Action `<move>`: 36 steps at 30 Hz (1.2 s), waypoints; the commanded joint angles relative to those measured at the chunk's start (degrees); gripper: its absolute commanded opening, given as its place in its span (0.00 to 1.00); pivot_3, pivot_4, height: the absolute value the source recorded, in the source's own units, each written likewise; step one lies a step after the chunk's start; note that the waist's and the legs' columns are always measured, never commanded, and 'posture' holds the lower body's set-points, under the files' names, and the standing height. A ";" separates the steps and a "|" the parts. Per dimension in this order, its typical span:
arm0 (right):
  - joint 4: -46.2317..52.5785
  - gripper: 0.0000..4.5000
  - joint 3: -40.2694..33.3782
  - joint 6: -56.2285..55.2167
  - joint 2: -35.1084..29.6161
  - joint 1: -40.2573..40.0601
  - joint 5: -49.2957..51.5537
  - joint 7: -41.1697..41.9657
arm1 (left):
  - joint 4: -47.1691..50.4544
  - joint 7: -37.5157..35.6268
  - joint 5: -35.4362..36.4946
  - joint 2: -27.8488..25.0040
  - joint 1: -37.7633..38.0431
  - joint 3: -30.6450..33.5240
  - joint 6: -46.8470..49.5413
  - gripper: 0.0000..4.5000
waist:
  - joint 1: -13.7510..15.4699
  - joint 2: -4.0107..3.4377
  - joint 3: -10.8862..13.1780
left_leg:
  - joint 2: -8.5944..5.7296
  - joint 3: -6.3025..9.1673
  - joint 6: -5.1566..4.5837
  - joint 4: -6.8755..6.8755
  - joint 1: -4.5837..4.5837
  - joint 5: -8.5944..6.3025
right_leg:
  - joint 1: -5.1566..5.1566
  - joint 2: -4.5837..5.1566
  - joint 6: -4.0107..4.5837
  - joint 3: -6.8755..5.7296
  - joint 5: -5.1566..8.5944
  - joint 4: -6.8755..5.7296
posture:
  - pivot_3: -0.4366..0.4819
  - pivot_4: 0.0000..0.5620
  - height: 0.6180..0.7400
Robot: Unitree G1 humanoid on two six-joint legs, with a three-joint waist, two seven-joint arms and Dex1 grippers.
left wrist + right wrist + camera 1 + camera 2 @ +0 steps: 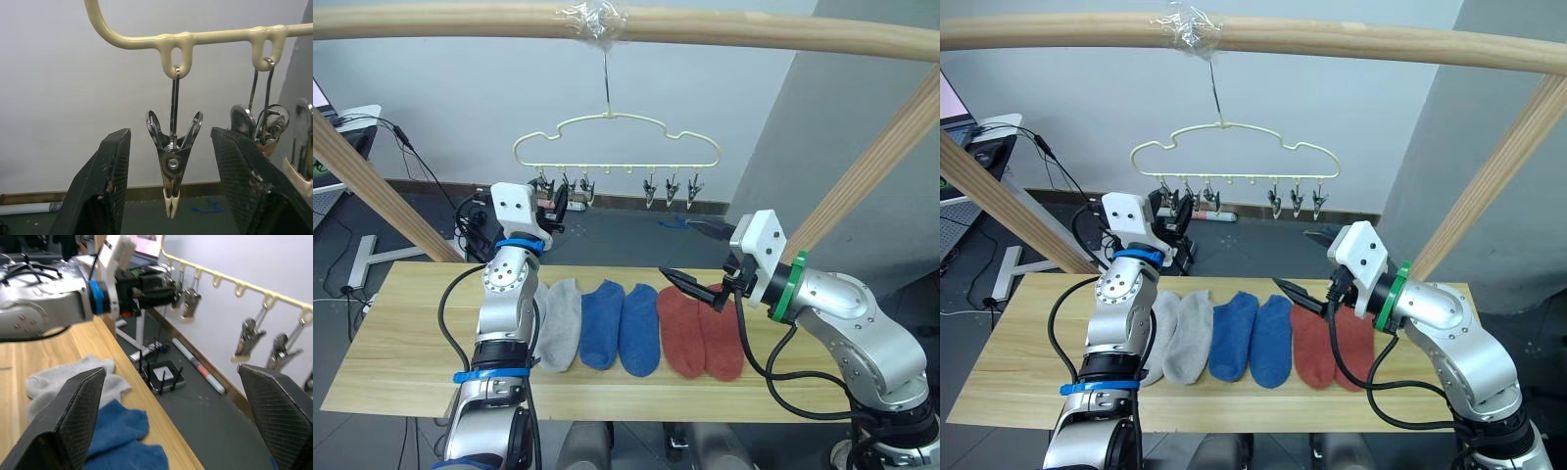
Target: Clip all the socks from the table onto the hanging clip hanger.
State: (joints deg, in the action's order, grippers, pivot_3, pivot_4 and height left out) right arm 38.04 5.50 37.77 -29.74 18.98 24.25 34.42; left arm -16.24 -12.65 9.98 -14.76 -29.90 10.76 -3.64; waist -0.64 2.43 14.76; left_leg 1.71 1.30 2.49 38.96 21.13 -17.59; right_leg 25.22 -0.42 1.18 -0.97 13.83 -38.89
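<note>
**Mia:** What shows in the left eye view?

**Tom:** Six socks lie side by side on the table (401,343). There are two grey socks (560,324), two blue socks (621,327) and two red socks (699,331). The clip hanger (617,145) hangs from a wooden pole (636,25). The left gripper (554,208) is up by the clips at the hanger's left end. The right gripper (698,260) has its fingers spread wide. They hold nothing. The red socks lie just under its lower finger.

**Mia:** And the right eye view?

**Tom:** It shows the same things. The socks lie flat in a row, and no sock is on a clip.

**Mia:** What about the left wrist view?

**Tom:** One metal clip (172,164) hangs between the two left fingers (100,188). The fingers stand partly open and do not touch the clip. The clip's mouth is closed with nothing in it. Another clip (259,122) hangs just past the other finger.

**Mia:** And the right wrist view?

**Tom:** The right fingers (73,416) are wide apart and hold nothing. Between them lie two grey socks and two blue socks near the table edge. The hanger's bar and clips run above the fingers. The left gripper is at the far clips.
</note>
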 commanded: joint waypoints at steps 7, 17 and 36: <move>1.17 1.00 -0.99 -0.75 -0.72 0.80 1.21 0.58 | 4.41 2.55 0.12 0.28 -1.60 0.41 -0.56 0.59 | 0.09 0.03 0.15 | 0.00 0.03 0.00 0.00 0.05 0.00 | 0.02 0.02 -0.01 -0.03 0.01 0.02 | 0.45 0.49 0.61; 0.99 1.00 -0.71 -1.03 -0.83 0.58 0.80 0.49 | 3.87 2.63 0.40 0.71 -3.25 0.49 0.11 0.55 | 0.12 0.02 0.20 | 0.00 0.03 0.00 0.00 0.09 0.00 | 0.05 0.02 -0.03 -0.08 0.01 0.03 | 0.44 0.48 0.61; -1.11 1.00 -1.25 0.12 -3.78 -6.70 -1.94 -0.65 | 5.78 1.60 0.55 0.08 -2.87 0.09 1.59 0.01 | 0.26 0.02 0.20 | 0.00 0.03 0.01 0.00 0.25 0.01 | 0.08 0.05 -0.05 -0.25 0.03 0.09 | 0.45 0.48 0.61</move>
State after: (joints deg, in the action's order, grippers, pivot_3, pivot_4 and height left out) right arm 37.24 5.45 38.02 -32.92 13.97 23.48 34.57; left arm -13.09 -10.78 10.16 -14.11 -32.53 10.56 -2.34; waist -0.37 2.45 14.97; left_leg 1.71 1.34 2.51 38.96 21.43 -17.58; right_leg 25.30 -0.35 1.13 -1.27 13.86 -38.79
